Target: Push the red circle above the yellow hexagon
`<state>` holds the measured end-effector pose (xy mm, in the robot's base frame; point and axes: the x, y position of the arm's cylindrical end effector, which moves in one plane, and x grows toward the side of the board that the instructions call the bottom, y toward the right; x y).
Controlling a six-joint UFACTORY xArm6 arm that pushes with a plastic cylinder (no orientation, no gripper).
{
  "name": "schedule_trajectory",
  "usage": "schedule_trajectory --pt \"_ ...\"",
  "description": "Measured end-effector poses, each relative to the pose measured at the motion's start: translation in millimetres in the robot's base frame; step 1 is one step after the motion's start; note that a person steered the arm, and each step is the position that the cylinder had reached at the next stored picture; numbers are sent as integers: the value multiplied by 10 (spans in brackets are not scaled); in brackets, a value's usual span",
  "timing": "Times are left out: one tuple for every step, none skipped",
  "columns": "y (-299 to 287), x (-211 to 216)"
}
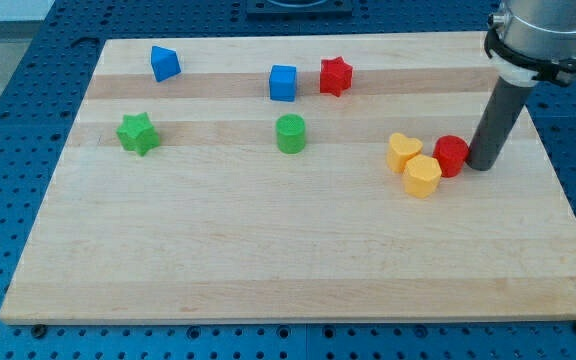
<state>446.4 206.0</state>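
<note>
Touching red circle (its right side), my tip; yellow hexagon adjoining; no gripper.

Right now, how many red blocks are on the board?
2. A red star near the view's top, right of the blue cube, and a red circle beside my tip. None appear hidden.

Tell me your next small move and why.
Probably shift my tip toward the view's bottom, then push up: it sits right of the red circle, which touches the yellow hexagon on its upper right, not yet above it.
</note>
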Motion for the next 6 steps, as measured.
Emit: schedule_trajectory --pt "-9 10" --pt "-30 10" --pt "-69 10" --pt "-46 10" --pt "108 62" --pt "108 90"
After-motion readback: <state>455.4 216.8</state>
